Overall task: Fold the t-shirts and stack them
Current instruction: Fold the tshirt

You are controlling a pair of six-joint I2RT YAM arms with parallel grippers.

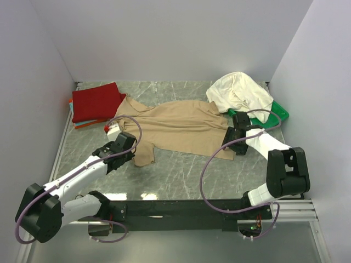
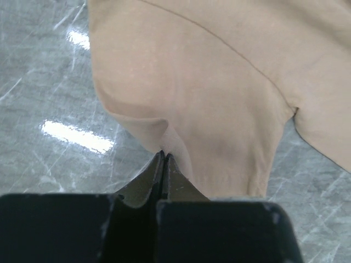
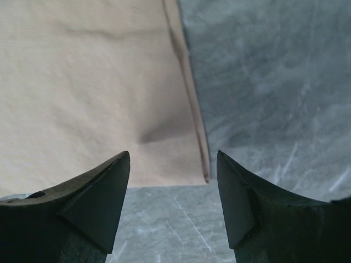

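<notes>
Left fingers (image 2: 147, 181) are squeezed together right on the edge of the tan t-shirt (image 1: 181, 129), looks like a bit of cloth is pinched. Right fingers (image 3: 109, 186) are spread apart over a hem corner of the same shirt. The tan t-shirt lies spread on the marble tabletop (image 1: 181, 170). The folded red t-shirt (image 1: 96, 101) sits at its far left. The cream t-shirt (image 1: 238, 93) is heaped on a green tray (image 1: 279, 112) at its far right.
</notes>
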